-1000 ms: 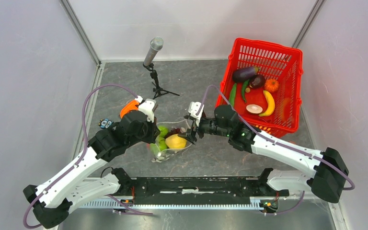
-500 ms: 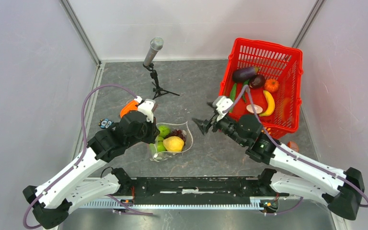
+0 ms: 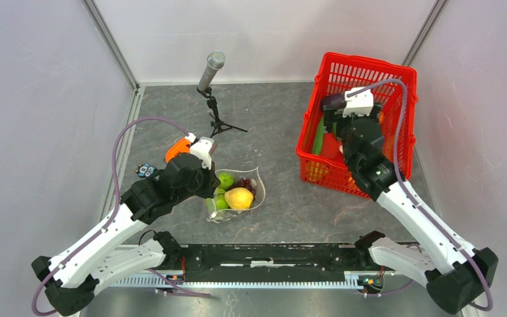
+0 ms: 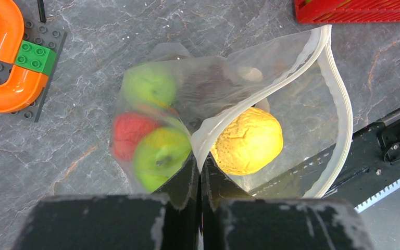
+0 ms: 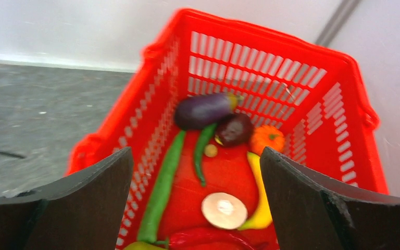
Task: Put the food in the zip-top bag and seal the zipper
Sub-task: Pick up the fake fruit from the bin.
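Note:
The zip-top bag [image 3: 254,191] lies open on the grey table, and its white zipper [image 4: 344,114] curves round the mouth. Inside are two green fruits [image 4: 159,156], a red piece [image 4: 130,133], a dark grape bunch [image 4: 213,83] and a yellow lemon [image 4: 247,140]. My left gripper [image 4: 199,166] is shut on the bag's near rim; in the top view it [image 3: 211,191] is at the bag's left side. My right gripper [image 5: 195,153] is open and empty above the red basket [image 5: 312,78]. Below it lie a long green vegetable [image 5: 161,192], an eggplant [image 5: 204,110], a banana [image 5: 258,208] and a red chili [image 5: 208,239].
A microphone on a small tripod [image 3: 211,69] stands at the back middle. An orange tape holder [image 4: 5,57] on a brick plate lies left of the bag. The black rail [image 3: 257,257] runs along the near edge. Grey walls close in both sides.
My right arm has left the bag's mouth and swung right and away, ending over the red basket with its jaws open. The left gripper and the bag have stayed put.

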### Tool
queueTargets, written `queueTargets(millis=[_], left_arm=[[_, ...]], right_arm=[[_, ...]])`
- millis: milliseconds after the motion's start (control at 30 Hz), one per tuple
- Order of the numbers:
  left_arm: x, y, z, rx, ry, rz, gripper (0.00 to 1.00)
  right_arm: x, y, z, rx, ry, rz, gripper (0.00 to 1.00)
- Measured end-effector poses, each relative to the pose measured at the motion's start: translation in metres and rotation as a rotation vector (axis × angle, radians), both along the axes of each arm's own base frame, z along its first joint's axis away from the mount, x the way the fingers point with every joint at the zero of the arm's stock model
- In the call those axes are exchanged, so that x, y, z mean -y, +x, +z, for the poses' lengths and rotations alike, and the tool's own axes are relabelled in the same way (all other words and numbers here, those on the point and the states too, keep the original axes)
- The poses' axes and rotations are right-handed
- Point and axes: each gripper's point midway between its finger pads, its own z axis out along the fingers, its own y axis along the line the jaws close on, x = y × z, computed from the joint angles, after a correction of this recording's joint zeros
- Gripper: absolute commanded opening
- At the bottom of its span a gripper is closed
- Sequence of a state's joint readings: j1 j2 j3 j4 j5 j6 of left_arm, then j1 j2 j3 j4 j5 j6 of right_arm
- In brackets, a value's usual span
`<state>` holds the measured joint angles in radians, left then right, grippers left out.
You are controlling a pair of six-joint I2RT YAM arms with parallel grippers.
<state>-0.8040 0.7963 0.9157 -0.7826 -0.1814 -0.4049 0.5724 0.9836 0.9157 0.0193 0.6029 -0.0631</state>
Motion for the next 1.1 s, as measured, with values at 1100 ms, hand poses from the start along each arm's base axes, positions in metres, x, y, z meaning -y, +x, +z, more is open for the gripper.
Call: queueTargets(millis=[1100], left_arm=[[0.005,-0.002,-0.005,-0.012,-0.013,-0.021,0.02]], right_arm=[[0.133,0.194,-0.192,-0.321,0.45,-0.399,0.7]])
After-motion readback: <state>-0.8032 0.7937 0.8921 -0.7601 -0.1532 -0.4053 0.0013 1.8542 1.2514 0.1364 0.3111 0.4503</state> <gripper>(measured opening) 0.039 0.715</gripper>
